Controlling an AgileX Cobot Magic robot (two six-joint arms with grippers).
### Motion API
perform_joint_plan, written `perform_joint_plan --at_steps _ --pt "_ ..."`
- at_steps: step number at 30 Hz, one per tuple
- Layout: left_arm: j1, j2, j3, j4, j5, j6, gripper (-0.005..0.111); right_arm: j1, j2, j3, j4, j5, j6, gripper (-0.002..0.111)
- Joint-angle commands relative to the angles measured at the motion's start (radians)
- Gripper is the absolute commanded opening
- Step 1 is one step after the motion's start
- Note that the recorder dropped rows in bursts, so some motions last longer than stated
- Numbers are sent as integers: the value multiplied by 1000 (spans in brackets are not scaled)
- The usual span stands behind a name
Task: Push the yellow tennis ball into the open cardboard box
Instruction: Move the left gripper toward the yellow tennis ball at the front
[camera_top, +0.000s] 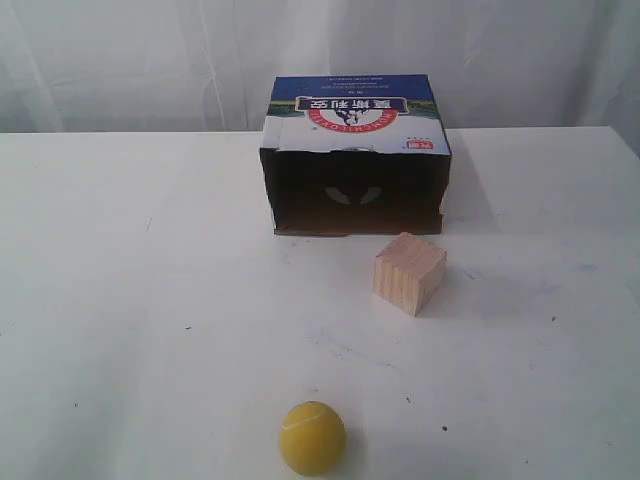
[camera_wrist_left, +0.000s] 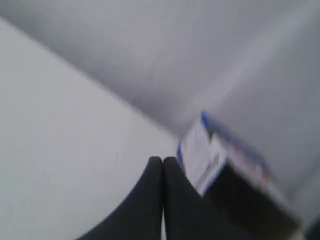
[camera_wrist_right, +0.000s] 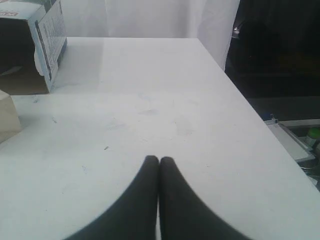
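Observation:
The yellow tennis ball (camera_top: 312, 438) rests on the white table near the front edge, a little left of centre. The open cardboard box (camera_top: 356, 155) lies at the back with its dark opening facing the ball; its two oval holes show inside. Neither arm appears in the exterior view. In the blurred left wrist view, my left gripper (camera_wrist_left: 163, 161) is shut and empty, with the box (camera_wrist_left: 225, 170) just beyond it. My right gripper (camera_wrist_right: 159, 160) is shut and empty over bare table, with the box (camera_wrist_right: 35, 45) far off to one side. The ball is absent from both wrist views.
A pale wooden cube (camera_top: 409, 272) stands between ball and box, slightly right of the straight line; its edge (camera_wrist_right: 9, 117) shows in the right wrist view. The table's right edge (camera_wrist_right: 250, 107) drops to a dark floor with clutter.

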Motion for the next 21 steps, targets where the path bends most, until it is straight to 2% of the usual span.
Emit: perform_joint_plan --at_steps 1,2,4,6,10,11,12,14,16,18,21 --pt "1 -3 -78 -45 -510 -31 0 1 -4 5 1 -3 -3 0" --pt "1 14 -140 -43 -512 -31 0 1 -4 5 1 -3 -3 0" --pt "1 66 -238 11 -421 14 0 1 -4 5 1 -3 -3 0" --pt "1 170 -374 133 -219 97 0 1 -4 5 1 -3 -3 0" --pt "1 501 -662 327 445 128 0 1 -4 5 1 -3 -3 0" --pt "1 608 -743 337 682 165 0 1 -4 5 1 -3 -3 0" --pt "1 714 -787 317 831 216 0 1 -4 5 1 -3 -3 0" --pt "1 906 -864 207 1109 392 0 1 -4 5 1 -3 -3 0" --pt "1 1034 -884 -5 1254 593 0 1 -4 5 1 -3 -3 0" --pt "-16 1113 -871 -243 1312 786 0 1 -4 5 1 -3 -3 0" --pt "-84 1164 -810 -555 1258 1048 0 1 -4 5 1 -3 -3 0"
